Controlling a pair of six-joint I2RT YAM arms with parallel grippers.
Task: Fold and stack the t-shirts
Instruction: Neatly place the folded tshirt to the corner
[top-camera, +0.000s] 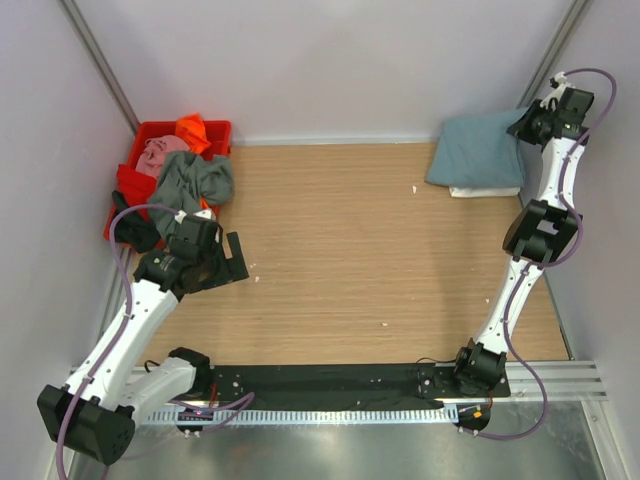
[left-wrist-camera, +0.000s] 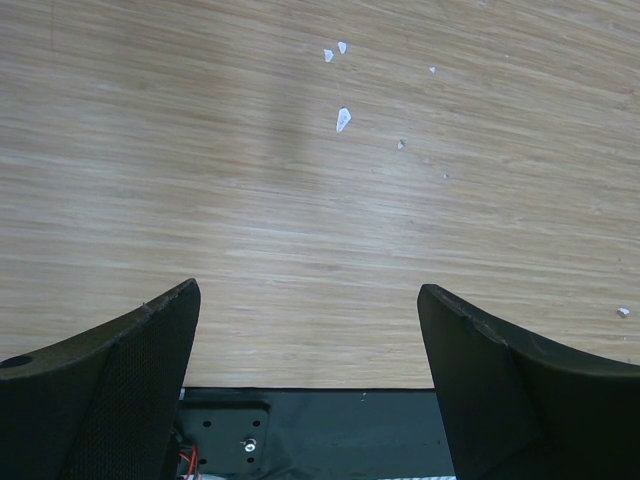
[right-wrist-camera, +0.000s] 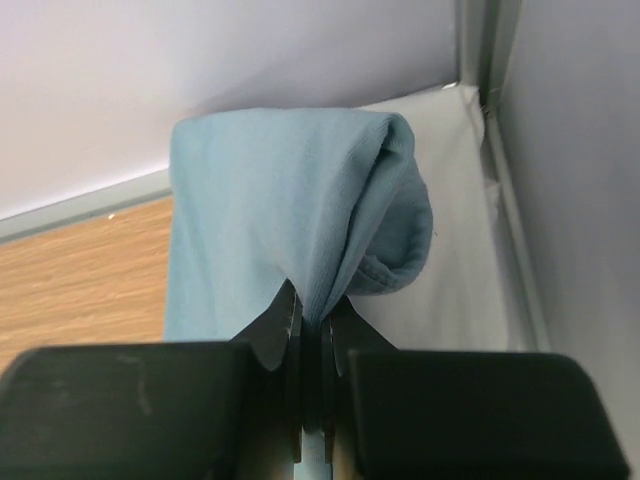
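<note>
The light wooden table (top-camera: 340, 250) is boxed in by pale lilac walls (top-camera: 330, 60), with white crumbs (left-wrist-camera: 343, 119) scattered on the wood. In the far right corner the teal-blue t-shirt (right-wrist-camera: 290, 220) lies on the white t-shirt (right-wrist-camera: 450, 200). The right gripper (right-wrist-camera: 312, 320) is pinched tight on a raised fold of the teal-blue cloth. The left gripper (left-wrist-camera: 308, 295) hangs over bare wood near the left edge, fingers (left-wrist-camera: 120, 360) wide apart and holding nothing. Just beyond it, the red tub (top-camera: 150, 127) in the far left corner holds the grey-green t-shirt (top-camera: 195, 180), pink t-shirt (top-camera: 160, 152) and orange t-shirt (top-camera: 192, 130).
</note>
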